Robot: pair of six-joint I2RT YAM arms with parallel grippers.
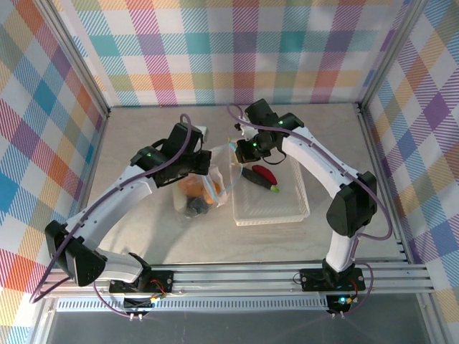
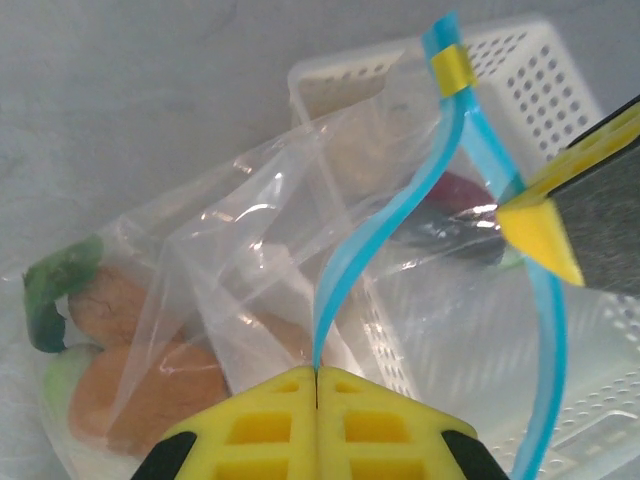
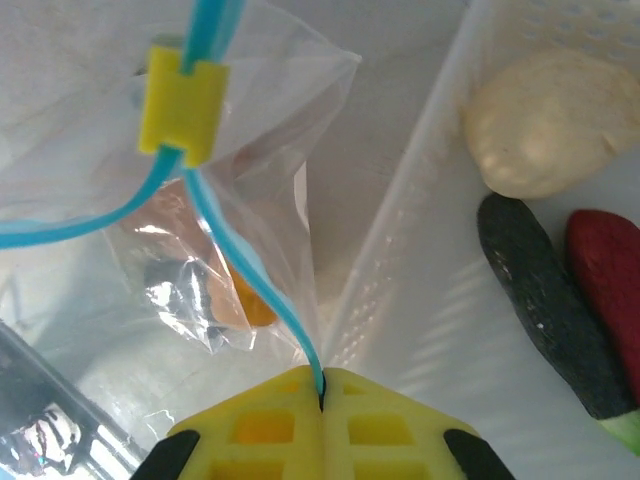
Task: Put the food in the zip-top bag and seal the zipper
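On the grey table (image 1: 143, 236) ahead of my two bases, the white lattice basket (image 1: 269, 221) sits right of centre. The zip-top bag (image 1: 204, 188) lies just beside the basket's left wall, its plastic lapping against it. My arms meet over the bag's far end.

My left gripper (image 2: 316, 385) is fully closed, its yellow pads pinching one blue track of the zipper (image 2: 370, 240). That track rises from my fingertips in a curve over the bag. My right gripper (image 3: 322, 390) is clamped just as tight on the other track, right beside the basket's left wall. From my two pinches the tracks run apart and then join at the yellow slider (image 3: 183, 105), so the mouth gapes between them.

Inside the bag, below my left gripper, lie orange bread-like pieces (image 2: 130, 390) with a green leafy bit (image 2: 50, 290) beside them. A black lump (image 1: 193, 208) rests at the bag's near end.

In the basket, to the right of my right gripper, lie a pale shell-shaped piece (image 3: 545, 120) and a long black piece (image 3: 545, 300). A dark red piece (image 3: 605, 270) lies alongside the black one.
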